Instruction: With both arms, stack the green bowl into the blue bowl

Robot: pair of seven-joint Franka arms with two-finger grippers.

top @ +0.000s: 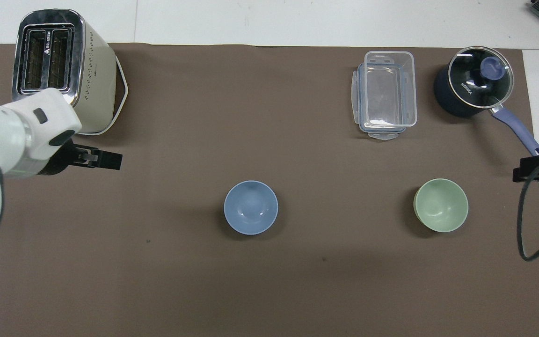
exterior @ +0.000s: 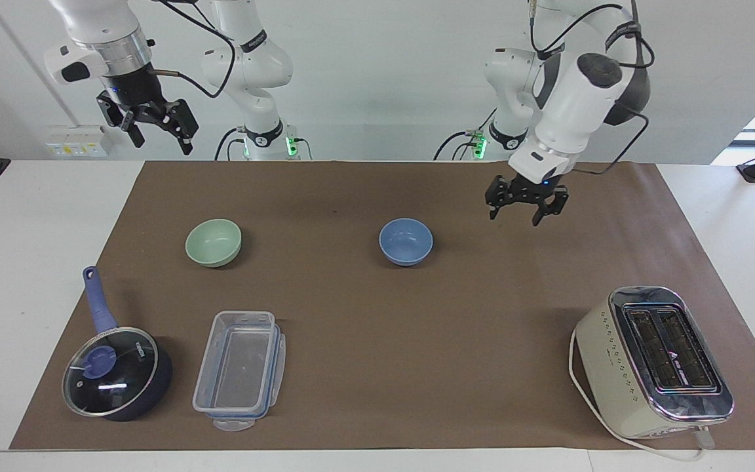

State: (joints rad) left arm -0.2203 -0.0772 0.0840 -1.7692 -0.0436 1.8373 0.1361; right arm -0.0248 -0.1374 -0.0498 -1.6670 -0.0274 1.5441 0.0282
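Facing view: the green bowl point(exterior: 213, 242) sits on the table point(exterior: 377, 367) toward the right arm's end, with the blue bowl point(exterior: 406, 241) beside it near the middle, well apart. The right tool point(exterior: 154, 131) hangs empty, fingers spread, over the table edge; I judge it should descend on the green bowl's rim, gripping one wall squarely. The left tool point(exterior: 525, 208) hovers open and empty.

Overhead view: both bowls lie upright, unstacked; the left tool point(top: 103, 160) is over bare mat near the toaster point(top: 63, 70).

matte blue bowl point(exterior: 406, 241); chrome-topped toaster point(exterior: 654, 362); clear plastic container point(exterior: 240, 368)
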